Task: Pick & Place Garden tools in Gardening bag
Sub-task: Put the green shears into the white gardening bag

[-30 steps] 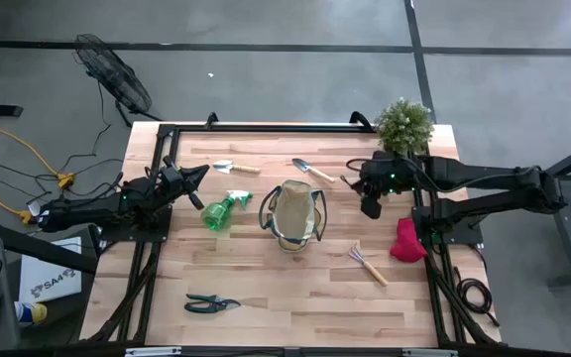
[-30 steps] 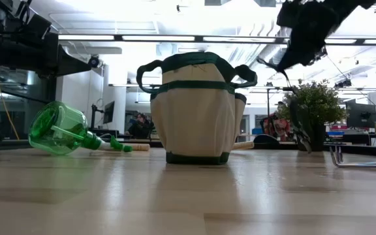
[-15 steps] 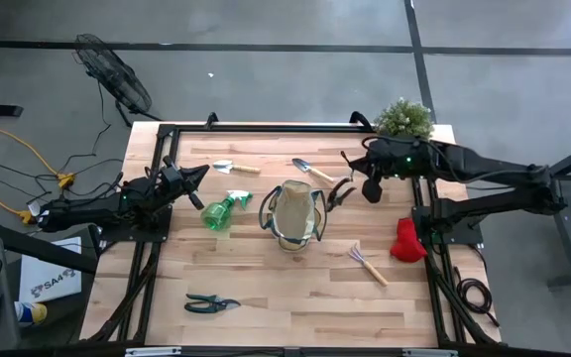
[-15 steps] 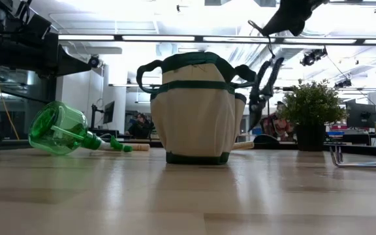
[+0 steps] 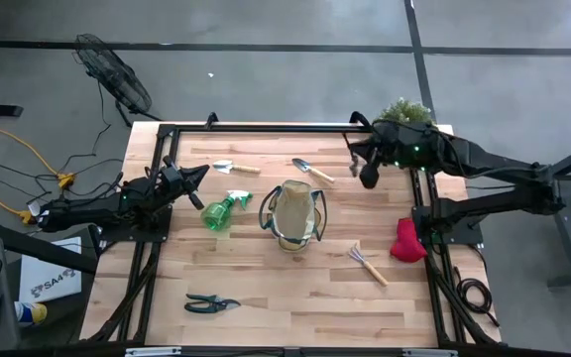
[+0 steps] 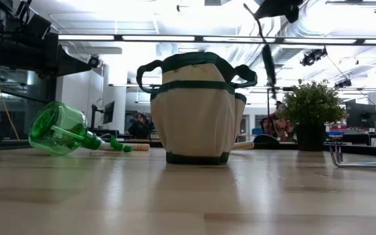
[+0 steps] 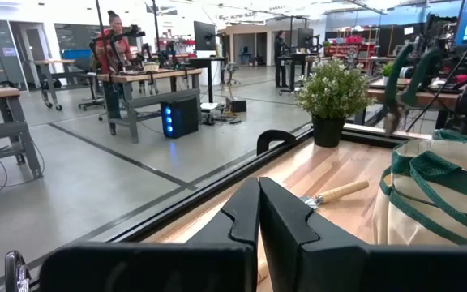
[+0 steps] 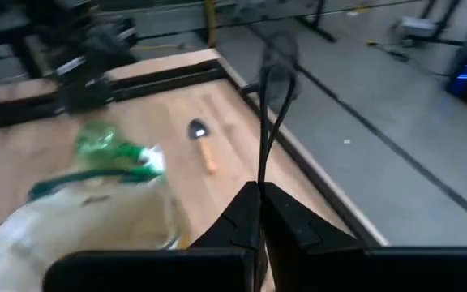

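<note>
We are carrying a pair of black shears [image 6: 267, 62] in the right end effector [image 5: 362, 169], whose fingers are clamped together on the tool's thin handle loops, as the right wrist view shows. Over the last second we have been lifting and swinging it: a second ago the shears were hanging low beside the potted plant [image 5: 404, 111], then tilting toward the gardening bag [image 5: 293, 215], and now they are dangling high, almost vertical, with the end effector drawn back toward the far right corner of the tabletop [image 5: 266, 283]. In the low view the tool is hanging above and just right of the bag's rim, so we judge the pick as done and the carry as under way, with the drop into the bag not yet made.

The left end effector [image 5: 192, 177] is waiting at the left edge with its fingers pressed together on nothing, unmoved through the second. The rest are lying outside the bag: the green spray bottle [image 5: 221, 210] just left of it, two trowels [image 5: 310, 170] behind it, the hand rake [image 5: 368, 264] and red glove [image 5: 406, 241] to its right, the pruners [image 5: 210, 302] near the front.
</note>
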Tool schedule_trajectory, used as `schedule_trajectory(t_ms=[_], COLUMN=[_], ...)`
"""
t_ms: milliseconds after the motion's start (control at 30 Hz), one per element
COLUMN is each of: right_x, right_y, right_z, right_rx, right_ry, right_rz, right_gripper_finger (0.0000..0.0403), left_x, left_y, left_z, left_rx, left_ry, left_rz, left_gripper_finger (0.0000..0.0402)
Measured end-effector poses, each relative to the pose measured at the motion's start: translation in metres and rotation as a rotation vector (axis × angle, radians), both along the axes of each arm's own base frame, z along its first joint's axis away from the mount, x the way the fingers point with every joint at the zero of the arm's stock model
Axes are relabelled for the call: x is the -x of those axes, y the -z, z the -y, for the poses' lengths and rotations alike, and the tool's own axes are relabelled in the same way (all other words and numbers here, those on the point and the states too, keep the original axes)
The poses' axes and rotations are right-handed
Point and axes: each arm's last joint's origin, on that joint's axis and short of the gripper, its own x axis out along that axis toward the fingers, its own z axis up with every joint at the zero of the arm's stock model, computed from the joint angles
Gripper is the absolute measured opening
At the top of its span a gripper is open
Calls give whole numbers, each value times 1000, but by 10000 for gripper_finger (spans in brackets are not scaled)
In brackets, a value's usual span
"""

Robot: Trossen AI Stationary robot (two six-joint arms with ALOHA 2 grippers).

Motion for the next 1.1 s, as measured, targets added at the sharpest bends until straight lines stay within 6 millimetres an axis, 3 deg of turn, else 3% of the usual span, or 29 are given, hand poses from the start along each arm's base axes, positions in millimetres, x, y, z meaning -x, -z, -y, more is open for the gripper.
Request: schedule_trajectory(t_ms=[300,600,1100], right_x=[-22,-58,-88], right_y=[-22,-24,-18], right_z=[23,37,26], right_rx=[21,-25,-21], right_ry=[199,289,330], right_rz=[64,137,169], right_gripper_finger=[3,3,3], left_x=[0,0,0], left_y=[0,0,0], left_z=[0,0,0], left_rx=[0,0,0], left_ry=[0,0,0], left_rz=[0,0,0], left_gripper_finger=[6,6,6])
